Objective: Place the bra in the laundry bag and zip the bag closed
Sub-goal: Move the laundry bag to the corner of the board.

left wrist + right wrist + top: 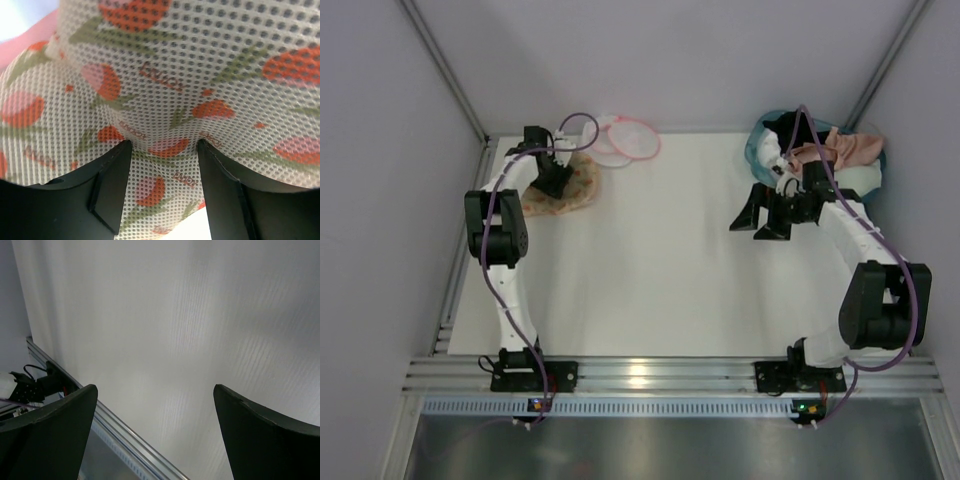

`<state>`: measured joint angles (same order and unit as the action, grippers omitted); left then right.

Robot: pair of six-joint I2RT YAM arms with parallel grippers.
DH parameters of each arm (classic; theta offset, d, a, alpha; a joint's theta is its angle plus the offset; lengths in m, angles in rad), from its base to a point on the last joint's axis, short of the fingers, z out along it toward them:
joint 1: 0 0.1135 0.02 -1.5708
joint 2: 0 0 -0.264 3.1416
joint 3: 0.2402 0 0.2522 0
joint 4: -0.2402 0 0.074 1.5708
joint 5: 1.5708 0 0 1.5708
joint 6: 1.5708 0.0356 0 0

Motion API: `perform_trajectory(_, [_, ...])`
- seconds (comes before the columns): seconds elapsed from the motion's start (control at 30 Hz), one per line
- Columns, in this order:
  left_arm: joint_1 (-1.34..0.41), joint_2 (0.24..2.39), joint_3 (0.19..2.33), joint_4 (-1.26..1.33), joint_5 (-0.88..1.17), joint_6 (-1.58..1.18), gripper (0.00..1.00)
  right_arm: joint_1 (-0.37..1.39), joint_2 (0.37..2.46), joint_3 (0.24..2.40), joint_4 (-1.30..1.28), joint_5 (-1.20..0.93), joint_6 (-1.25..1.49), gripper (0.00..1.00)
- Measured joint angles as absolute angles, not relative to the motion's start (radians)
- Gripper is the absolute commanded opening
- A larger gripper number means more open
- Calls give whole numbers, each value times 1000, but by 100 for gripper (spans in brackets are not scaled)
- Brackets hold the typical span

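The bra (842, 150) is a salmon-pink bundle lying in the teal basket (758, 138) at the far right. The laundry bag (626, 140), white mesh discs with pink rims, lies flat at the far left-centre. My left gripper (552, 180) is down on an orange-printed padded mesh piece (568, 190) beside the bag. In the left wrist view that printed mesh (165, 75) fills the gap between my partly spread fingers (112, 185); I cannot tell whether they clamp it. My right gripper (760, 222) hovers open over bare table, just in front of the basket, holding nothing.
Other dark and white clothes (782, 135) are heaped in the basket with the bra. Grey walls close in the table on three sides. A metal rail (125, 435) runs along the near edge of the white tabletop (660, 260).
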<state>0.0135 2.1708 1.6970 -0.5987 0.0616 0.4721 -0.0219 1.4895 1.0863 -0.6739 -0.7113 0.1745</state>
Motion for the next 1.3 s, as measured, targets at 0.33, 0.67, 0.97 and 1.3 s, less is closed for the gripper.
perform_trajectory(0.33, [72, 2496, 2212, -595, 2, 625, 64, -25, 1489, 1086, -681, -708, 163, 99])
perform_trajectory(0.67, [82, 2436, 2126, -464, 13, 644, 92, -37, 1473, 1086, -682, -707, 160, 100])
perform_trajectory(0.97, [11, 2079, 1876, -472, 308, 632, 88, -38, 1450, 1077, -681, -719, 159, 99])
perform_trajectory(1.3, [-354, 2171, 1929, -410, 215, 696, 80, -43, 1450, 1082, -680, -737, 159, 99])
